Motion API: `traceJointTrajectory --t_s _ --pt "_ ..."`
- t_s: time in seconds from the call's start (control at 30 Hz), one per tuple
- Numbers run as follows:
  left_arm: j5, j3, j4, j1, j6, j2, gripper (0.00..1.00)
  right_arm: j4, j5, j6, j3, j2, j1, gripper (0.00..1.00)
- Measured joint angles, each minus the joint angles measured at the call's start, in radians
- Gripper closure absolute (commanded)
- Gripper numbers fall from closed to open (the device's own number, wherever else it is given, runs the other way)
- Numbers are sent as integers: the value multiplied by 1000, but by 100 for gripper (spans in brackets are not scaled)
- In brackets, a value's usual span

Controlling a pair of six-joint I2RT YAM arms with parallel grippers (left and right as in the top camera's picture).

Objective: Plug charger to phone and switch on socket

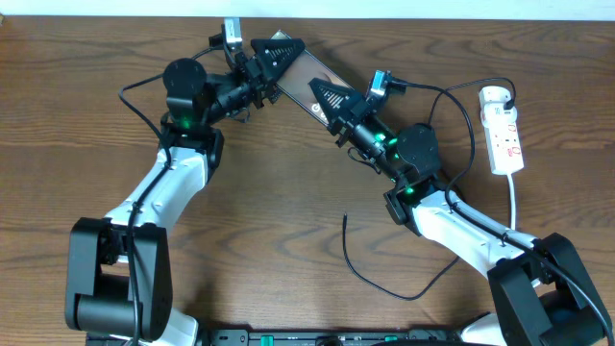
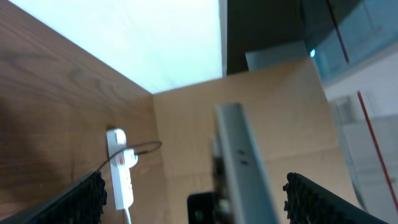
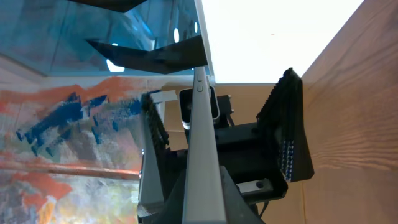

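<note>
The phone [image 1: 304, 70] is a dark brown slab at the back middle of the table, held between my two grippers. My right gripper [image 1: 325, 94] is shut on its near end; in the right wrist view its fingers [image 3: 202, 208] pinch the phone's grey edge [image 3: 202, 137]. My left gripper [image 1: 278, 54] is open around the far end, its fingers wide on both sides [image 2: 196, 190] of the phone's edge [image 2: 239, 162]. The charger [image 1: 357, 267] lies loose on the table, its tip pointing up near the middle. The socket [image 1: 503, 132] lies at the right with the black plug in it, and also shows in the left wrist view [image 2: 122, 169].
The socket's white cord [image 1: 514, 197] runs toward the front right, past my right arm. The charger cable curves toward the front, then back to the right arm. The wooden table [image 1: 77, 144] spans the whole view.
</note>
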Motion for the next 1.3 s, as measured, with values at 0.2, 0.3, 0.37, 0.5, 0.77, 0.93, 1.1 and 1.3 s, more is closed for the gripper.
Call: traceJointTrajectory --t_s 0.2,0.3,0.37,0.5,0.77,0.93,1.1,1.3 --pt "-126 0 -28 -19 -57 0 32 -1 56 -30 0 0 14 99" --pt "-149 0 -28 -22 -73 0 32 -1 65 -34 0 0 16 99" --pt "-152 0 -28 -23 -80 0 32 -2 66 -35 0 0 16 99" --pt "-151 0 -27 -22 -87 0 34 -4 66 -37 0 0 16 99" --pt "-128 -1 40 -22 -91 0 34 -4 63 -37 8 -4 17 99" --pt "-90 -1 81 -21 -89 0 34 -34 62 -34 18 -20 20 99" --pt "-64 -2 79 -21 -83 0 34 -58 62 -46 23 -24 22 99" --pt "-56 -5 77 -20 -83 0 35 -79 58 -85 28 -31 22 99"
